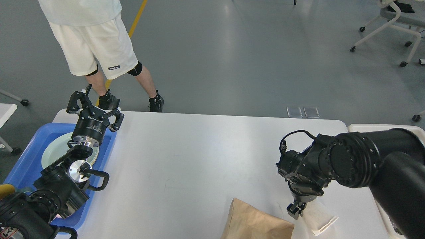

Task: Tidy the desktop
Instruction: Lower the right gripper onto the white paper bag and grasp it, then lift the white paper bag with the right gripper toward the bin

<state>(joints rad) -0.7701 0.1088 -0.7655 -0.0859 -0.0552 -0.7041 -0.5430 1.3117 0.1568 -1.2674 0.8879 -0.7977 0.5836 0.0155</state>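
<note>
Two pincers (94, 107) (295, 209), one desktop (199, 159), one paper bag (255, 224)

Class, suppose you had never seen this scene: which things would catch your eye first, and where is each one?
The bulky black right arm reaches in from the right, its right gripper pointing down at a white paper item beside a brown paper bag at the near edge of the desktop. On the left, the left gripper hangs open above a blue tray holding a pale plate. A person in white shorts stands beyond the table.

left claw (94, 107): raised, fingers spread | right claw (295, 209): pointing down, fingers too dark to separate
</note>
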